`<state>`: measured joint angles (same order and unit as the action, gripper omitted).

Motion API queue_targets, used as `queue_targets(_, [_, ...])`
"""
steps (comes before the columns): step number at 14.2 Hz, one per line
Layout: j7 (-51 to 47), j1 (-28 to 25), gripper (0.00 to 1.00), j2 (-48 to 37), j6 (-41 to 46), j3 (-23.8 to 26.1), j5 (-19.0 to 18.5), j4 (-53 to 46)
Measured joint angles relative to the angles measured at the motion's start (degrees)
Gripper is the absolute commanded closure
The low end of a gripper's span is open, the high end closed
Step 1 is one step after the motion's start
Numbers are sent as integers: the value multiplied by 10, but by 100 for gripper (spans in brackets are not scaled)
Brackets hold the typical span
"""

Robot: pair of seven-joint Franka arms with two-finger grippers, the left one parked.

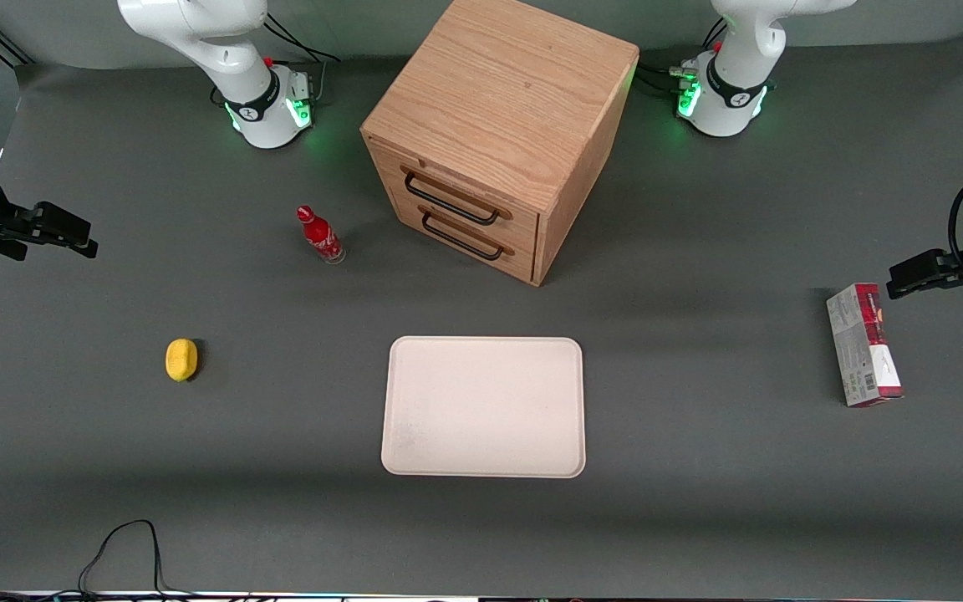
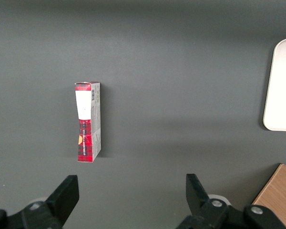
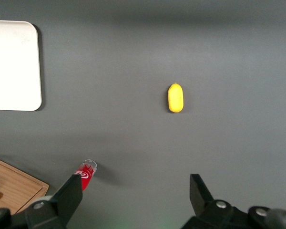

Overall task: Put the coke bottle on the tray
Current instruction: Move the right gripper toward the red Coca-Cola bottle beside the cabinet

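Coke bottle (image 1: 321, 236) upright on table, off the tray (image 1: 484, 406).
Gripper (image 1: 72, 238) hangs at working arm's end w/ fingers apart, holding nothing (bottle farther from front cam than tray, beside wooden drawer cabinet (image 1: 494, 138)).

Matt grey table (image 1: 699, 502), grained wooden cabinet (image 1: 498, 100), smooth cream tray (image 1: 483, 407), glossy coke bottle (image 1: 321, 234)

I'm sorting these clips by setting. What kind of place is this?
Probably a robotics lab tabletop: two arm bases bolted to a grey-matted table, the open gripper hovering at the working arm's end, and staged props: coke bottle, tray, wooden drawer cabinet.
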<state>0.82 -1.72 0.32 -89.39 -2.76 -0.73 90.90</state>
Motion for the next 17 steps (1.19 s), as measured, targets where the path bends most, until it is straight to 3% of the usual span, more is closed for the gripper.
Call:
queue_targets(8, [-8,-23,0,1,16,1,0,3])
queue_targets(13, [-127,-146,0,-27,15,3,2,53])
queue_targets(17, [-208,-233,0,-97,-36,3,2,164])
